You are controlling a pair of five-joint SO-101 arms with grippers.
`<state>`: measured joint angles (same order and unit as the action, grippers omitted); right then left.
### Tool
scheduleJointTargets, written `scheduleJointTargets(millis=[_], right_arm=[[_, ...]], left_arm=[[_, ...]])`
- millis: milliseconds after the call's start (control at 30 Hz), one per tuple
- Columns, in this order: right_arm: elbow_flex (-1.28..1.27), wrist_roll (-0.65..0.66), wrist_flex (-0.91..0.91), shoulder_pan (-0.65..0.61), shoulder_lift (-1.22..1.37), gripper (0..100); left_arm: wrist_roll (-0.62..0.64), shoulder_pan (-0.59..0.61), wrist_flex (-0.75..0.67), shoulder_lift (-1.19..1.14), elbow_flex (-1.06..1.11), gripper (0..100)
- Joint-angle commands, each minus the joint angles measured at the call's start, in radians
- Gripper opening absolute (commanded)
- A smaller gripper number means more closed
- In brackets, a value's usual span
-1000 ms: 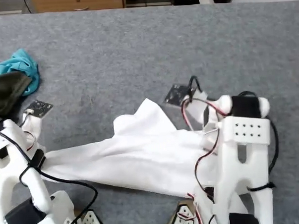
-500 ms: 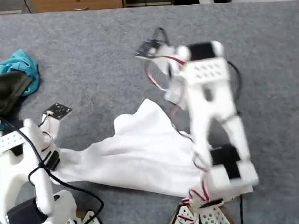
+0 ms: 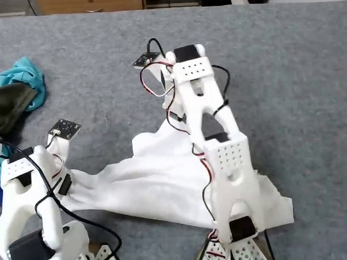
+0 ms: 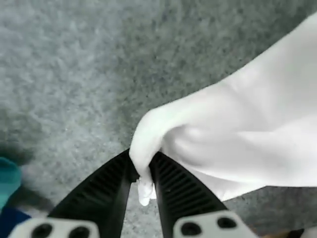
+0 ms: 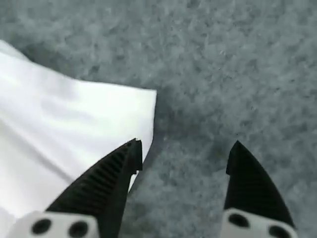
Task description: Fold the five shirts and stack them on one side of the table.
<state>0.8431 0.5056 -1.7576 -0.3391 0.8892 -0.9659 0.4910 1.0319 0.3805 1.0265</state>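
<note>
Pinching white shirt (image 4: 247,124) edge, left gripper (image 4: 141,161) clamped; right gripper (image 5: 186,145) agape (over shirt corner).

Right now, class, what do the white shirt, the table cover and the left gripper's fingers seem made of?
White shirt: thin matte cloth, going by its soft folds. Table cover: grey felt or carpet, with a fuzzy nap. Fingers of the left gripper: black, probably plastic, with ribbed inner faces.

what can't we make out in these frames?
High view: the right arm covers the middle of the white shirt; folds there are hidden.
High view: the shirt pile is cut off by the picture's edge; count unclear.
Left wrist view: the left pincer hides how much cloth it pinches.
</note>
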Motion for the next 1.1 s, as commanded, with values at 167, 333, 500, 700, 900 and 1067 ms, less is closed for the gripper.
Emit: scheduleJointTargets(millis=[167, 333, 500, 700, 900, 1067], right_arm=[[0.156, -0.044, -0.025, -0.105, 0.045, 28.4], [0.163, -0.040, -0.003, -0.107, 0.133, 28.4], [0.165, -0.044, 0.005, -0.064, 0.189, 28.4], [0.165, -0.044, -0.012, -0.030, 0.188, 28.4], [0.199, -0.101, -0.029, -0.051, 0.143, 28.4], [0.148, -0.127, -0.028, -0.074, 0.044, 28.4]], left_arm=[[0.008, -0.015, -0.020, 0.016, 0.008, 2], [0.008, -0.015, -0.020, 0.016, 0.008, 2], [0.008, -0.015, -0.020, 0.016, 0.008, 2], [0.008, -0.015, -0.020, 0.016, 0.008, 2], [0.008, -0.015, -0.020, 0.016, 0.008, 2], [0.008, -0.015, -0.020, 0.016, 0.008, 2]])
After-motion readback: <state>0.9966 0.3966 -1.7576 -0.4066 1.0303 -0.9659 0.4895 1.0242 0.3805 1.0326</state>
